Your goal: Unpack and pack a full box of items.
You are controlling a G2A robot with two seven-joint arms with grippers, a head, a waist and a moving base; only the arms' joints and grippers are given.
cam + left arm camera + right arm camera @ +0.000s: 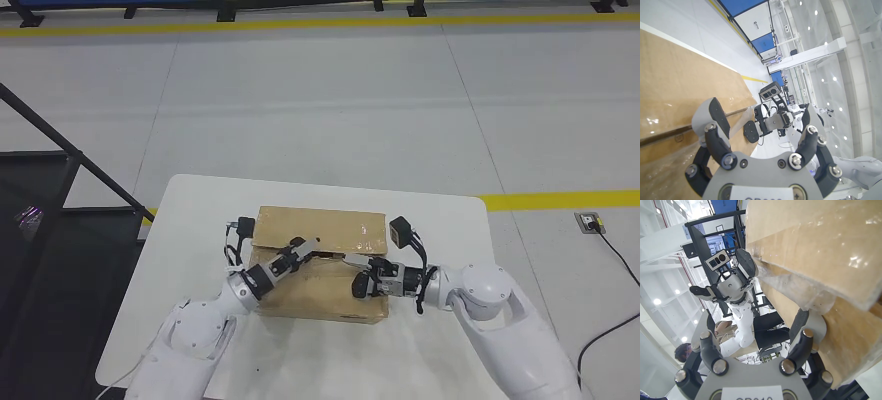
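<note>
A brown cardboard box [320,262] sits on the white table [200,220], its flaps down and clear tape along the seam. My left gripper [297,247] is over the box top near its left end. It is open [764,117], with one finger pad [719,115] resting at the flap seam of the box [677,75]. My right gripper [358,285] is at the near right part of the box top. It is open too [753,325], and one finger [799,323] touches the taped flap edge of the box [819,247]. Neither gripper holds anything.
A black metal frame [40,130] and a dark mat stand to the left of the table. Bare tabletop lies on both sides of the box and behind it. A floor socket with a cable [590,222] lies to the right.
</note>
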